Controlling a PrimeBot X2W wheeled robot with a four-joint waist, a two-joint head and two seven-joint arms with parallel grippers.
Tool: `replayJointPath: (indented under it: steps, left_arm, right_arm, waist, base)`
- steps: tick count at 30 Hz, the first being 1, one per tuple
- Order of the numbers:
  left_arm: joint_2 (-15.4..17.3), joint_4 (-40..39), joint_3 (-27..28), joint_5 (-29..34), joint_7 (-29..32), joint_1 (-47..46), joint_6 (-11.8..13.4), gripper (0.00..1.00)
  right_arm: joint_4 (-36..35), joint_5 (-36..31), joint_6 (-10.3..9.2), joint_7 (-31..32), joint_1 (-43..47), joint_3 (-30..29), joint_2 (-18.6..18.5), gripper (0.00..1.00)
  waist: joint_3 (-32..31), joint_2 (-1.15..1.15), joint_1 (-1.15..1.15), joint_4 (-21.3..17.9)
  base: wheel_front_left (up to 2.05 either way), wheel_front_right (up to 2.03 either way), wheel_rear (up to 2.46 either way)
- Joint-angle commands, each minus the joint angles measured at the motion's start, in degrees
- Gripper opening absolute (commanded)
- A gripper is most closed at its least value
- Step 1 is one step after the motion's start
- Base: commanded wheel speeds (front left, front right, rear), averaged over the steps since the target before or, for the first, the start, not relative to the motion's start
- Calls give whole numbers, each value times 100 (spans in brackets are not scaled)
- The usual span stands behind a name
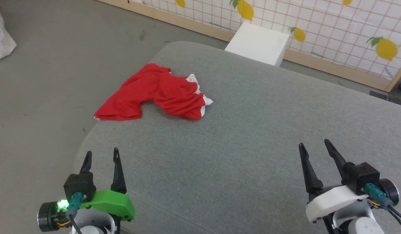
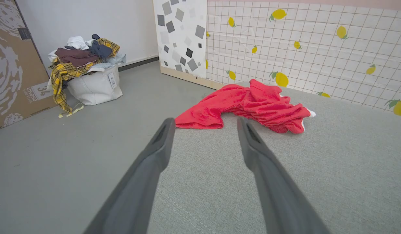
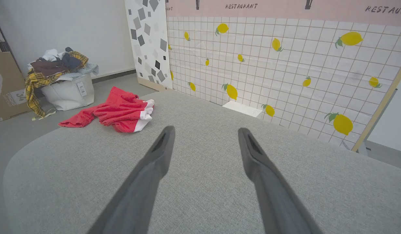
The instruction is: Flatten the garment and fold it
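— As things stand, where is the garment (image 1: 158,94)?
— Crumpled on the grey pad (image 1: 252,146), at the far left, with its near-left end reaching the pad's rounded edge. It's red and bunched in folds, with white trim showing at its right end.
— And the grippers?
— Both are low at the near side, well apart from the garment. The left gripper (image 1: 102,151) hangs over the pad's near-left corner, fingers spread, nothing between them. The right gripper (image 1: 314,143) is over the near right part, fingers parted too, and empty.
— Which is closer to the garment?
— The left one; its fingers point up toward it. The right one is well off to the side.
— What else is about?
— A white box (image 1: 258,42) just beyond the pad's far edge, against the lemon-print wall (image 1: 333,29). On the floor, a pale bag (image 2: 93,86) heaped with clothes.
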Motion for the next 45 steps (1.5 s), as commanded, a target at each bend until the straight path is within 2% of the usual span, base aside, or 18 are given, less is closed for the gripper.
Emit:
replayJointPath:
  steps: [1,23,39,45]
  left_arm:
    - [57,31,-27,-68,-60,-13,56,100]
    - [194,208,-175,-305,-293,-4,347,100]
    - [324,272,-255,-520,-427,-3,580,100]
    - [407,242,-230,-650,-498,-38,638,100]
  right_arm:
    - [35,35,-6,-56,-103,9,6,100]
    - [119,25,-7,-195,-156,76,9,100]
    - [256,139,-9,-357,-202,87,11,100]
    - [266,148,-9,-385,-263,128,11,100]
  waist:
    - [14,0,0,91]
    - [7,0,0,727]
    - [-37,0,0,1042]
    - [96,0,0,1006]
  base:
    - [0,0,0]
    - [0,0,0]
    - [0,0,0]
    - [0,0,0]
